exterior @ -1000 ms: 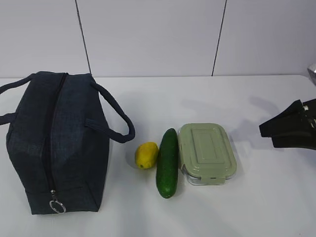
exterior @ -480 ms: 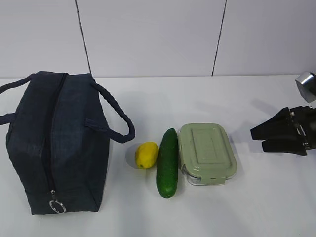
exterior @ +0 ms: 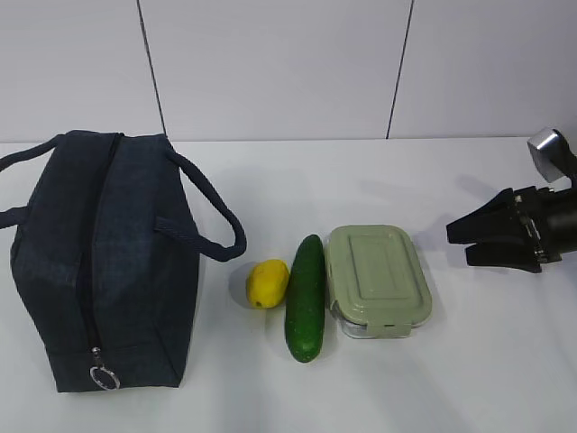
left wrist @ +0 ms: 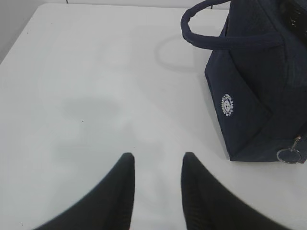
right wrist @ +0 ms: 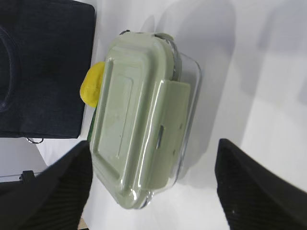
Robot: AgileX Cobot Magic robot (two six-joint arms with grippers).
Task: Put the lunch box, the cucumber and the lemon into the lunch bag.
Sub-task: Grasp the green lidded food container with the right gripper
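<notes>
A robot lab test bench: a plain white tabletop (exterior: 270,180) stands against bare white wall panels with dark vertical seams (exterior: 270,63) directly behind the tabletop.

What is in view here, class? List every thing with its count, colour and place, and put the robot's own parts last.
lunch bag: one, dark navy, left side of the table, zipped shut, ring pull at its near end.
lemon: one, yellow, on the table between the bag and the cucumber.
cucumber: one, dark green, lying alongside the lunch box's left edge.
lunch box: one, clear glass with a pale green lid, right of the cucumber.
table: one, white, under everything.
wall: white panels with dark seams, behind the table.
left pincer: one, black, jaws apart and holding nothing, over bare table near the bag.
right pincer: one, black, wide open and holding nothing, to the right of the lunch box.
</notes>
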